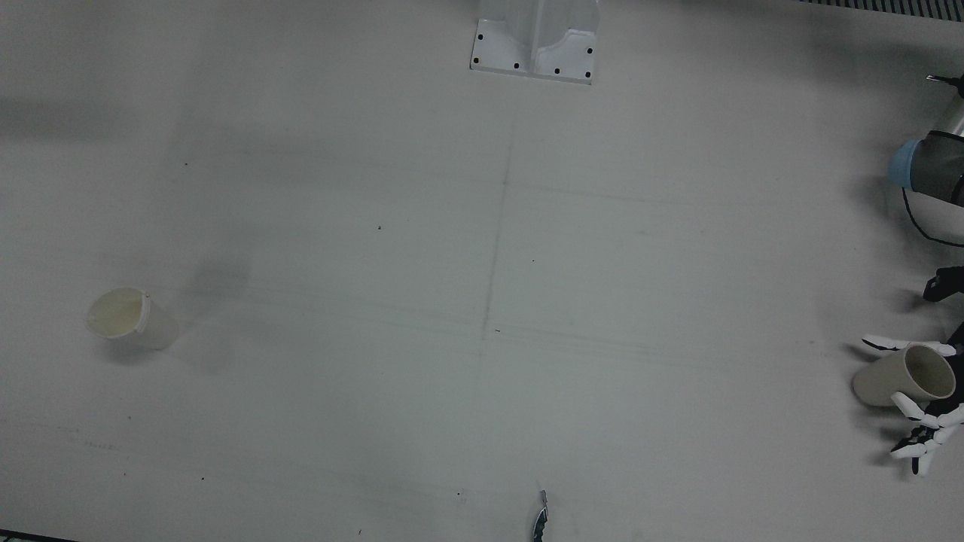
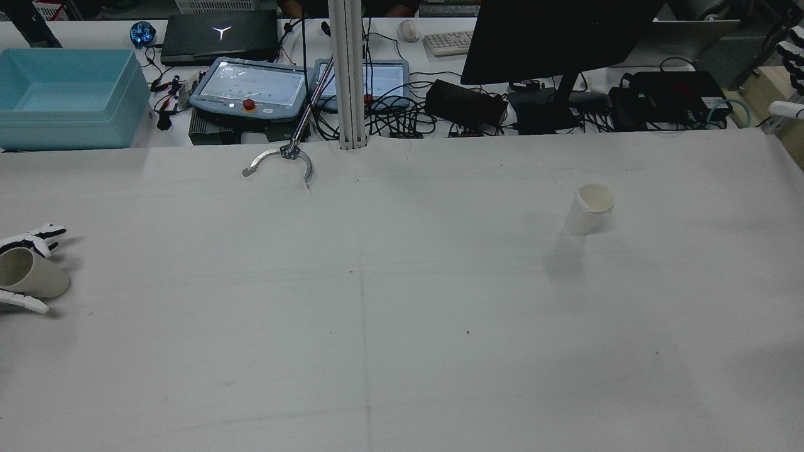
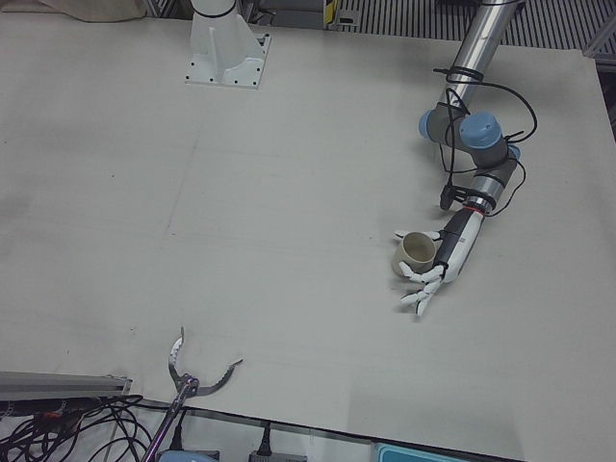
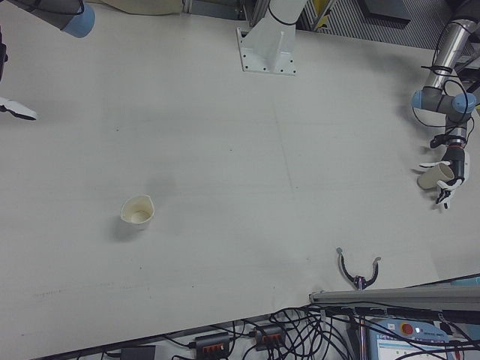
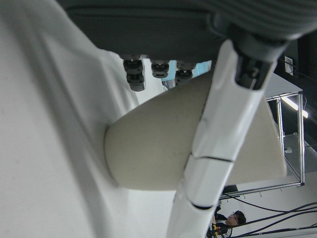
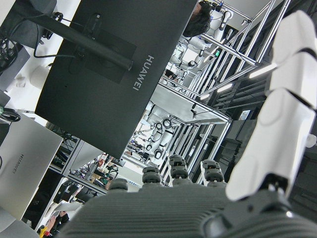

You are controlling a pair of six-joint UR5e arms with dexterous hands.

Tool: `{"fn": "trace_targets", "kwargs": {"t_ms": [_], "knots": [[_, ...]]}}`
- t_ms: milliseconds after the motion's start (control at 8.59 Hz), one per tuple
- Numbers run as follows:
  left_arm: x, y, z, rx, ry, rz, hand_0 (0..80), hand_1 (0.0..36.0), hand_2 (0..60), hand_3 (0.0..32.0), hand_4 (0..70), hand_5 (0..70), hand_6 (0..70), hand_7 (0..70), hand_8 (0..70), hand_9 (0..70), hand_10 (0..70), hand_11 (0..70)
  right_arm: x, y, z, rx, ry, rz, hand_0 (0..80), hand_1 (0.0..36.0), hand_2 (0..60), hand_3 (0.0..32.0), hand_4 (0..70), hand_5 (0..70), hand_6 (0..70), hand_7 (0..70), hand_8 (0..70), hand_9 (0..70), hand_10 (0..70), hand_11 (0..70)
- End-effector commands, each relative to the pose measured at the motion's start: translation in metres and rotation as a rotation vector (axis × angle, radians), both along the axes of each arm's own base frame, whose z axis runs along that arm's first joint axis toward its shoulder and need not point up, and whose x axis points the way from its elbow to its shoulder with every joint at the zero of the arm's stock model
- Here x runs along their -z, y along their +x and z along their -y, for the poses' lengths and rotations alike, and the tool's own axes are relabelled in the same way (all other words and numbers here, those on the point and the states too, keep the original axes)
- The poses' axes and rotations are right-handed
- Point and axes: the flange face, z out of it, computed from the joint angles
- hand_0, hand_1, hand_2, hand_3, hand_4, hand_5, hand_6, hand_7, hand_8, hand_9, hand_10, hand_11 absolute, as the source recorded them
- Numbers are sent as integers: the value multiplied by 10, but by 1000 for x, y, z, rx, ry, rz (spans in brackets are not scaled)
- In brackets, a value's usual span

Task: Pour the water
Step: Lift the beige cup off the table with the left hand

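Note:
A beige cup (image 3: 416, 253) stands on the white table at the far side before my left arm, also seen as the cup (image 1: 902, 376) at the front view's right edge. My left hand (image 3: 443, 268) is against it, closing, with straight fingers (image 1: 920, 433) reaching past on both sides. In the left hand view one finger (image 5: 223, 134) lies across the cup (image 5: 153, 148). A white paper cup (image 1: 132, 318) stands alone far across the table, its inside yellowish. My right hand (image 4: 15, 109) hangs off that table end, open and holding nothing.
A metal claw-shaped tool (image 2: 279, 160) on a rod rests at the table's operator edge. The arm pedestal base (image 1: 535, 45) is bolted mid-table on the robot's side. A monitor (image 2: 553, 37), teach pendants and a blue bin (image 2: 66, 94) lie beyond the table.

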Motion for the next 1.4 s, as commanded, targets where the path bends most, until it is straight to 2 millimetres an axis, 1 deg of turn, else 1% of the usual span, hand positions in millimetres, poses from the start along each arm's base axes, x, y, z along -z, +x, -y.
{"fn": "trace_targets", "kwargs": {"t_ms": [0,116,233,349,466,582,698,815,931,1048,1164,1280], "knots": [[20,-5,-2,-12,-63,-63,800,360,600,0,558,700,137,193,57,26,71,145,1,-1,1,0,2,5,482,157,132,84,0,70,99,85,62,39,0,0],[33,-7,-3,-13,-69,-80,800,360,600,0,570,700,134,187,55,23,70,144,1,-1,1,-1,3,7,483,156,132,84,0,71,100,86,62,40,0,0],[33,-16,-15,-25,-78,-79,800,360,600,0,571,700,128,172,51,20,67,139,2,-1,1,-1,5,9,483,157,134,82,0,71,102,86,65,43,0,0],[39,-18,-19,-45,-74,-80,800,360,600,0,571,700,119,158,46,17,64,135,6,-1,2,-1,12,10,484,157,137,82,0,71,102,87,65,44,0,0],[48,-18,-20,-61,-73,-78,800,360,600,0,580,700,117,150,45,16,63,133,10,-1,7,-2,21,12,483,158,137,82,0,71,102,87,65,44,0,0],[58,-20,-18,-75,-65,-82,800,360,600,0,582,700,116,148,45,15,62,131,9,-3,8,1,23,12,484,158,134,92,0,72,102,90,65,43,0,0],[70,-27,-18,-87,-60,-81,800,360,600,0,589,700,117,147,45,15,61,130,1,-6,8,7,8,11,483,157,138,96,0,70,101,89,63,41,0,0],[80,-46,-18,-81,-53,-79,800,360,600,0,598,700,116,143,44,14,61,130,-8,-12,10,20,-10,7,481,154,134,88,0,70,100,86,66,45,0,0],[87,-71,-12,-73,-48,-71,800,360,600,0,601,700,114,142,43,14,61,129,-27,-28,11,52,-45,2,480,154,138,82,0,71,104,87,68,47,0,0],[90,-101,-6,-65,-50,-57,800,360,600,0,604,700,116,142,43,14,62,131,-58,-41,14,76,-44,4,484,160,143,76,0,73,101,75,68,45,0,0],[95,-120,-1,-64,-50,-45,800,360,600,0,602,700,120,147,44,15,63,133,-83,-55,18,101,-19,14,479,158,138,62,0,73,90,49,64,41,0,0],[95,-121,-3,-66,-62,-37,800,360,600,0,604,700,122,149,45,15,62,132,-85,-81,21,147,-13,42,480,158,126,62,0,73,77,31,62,41,0,0]]}}
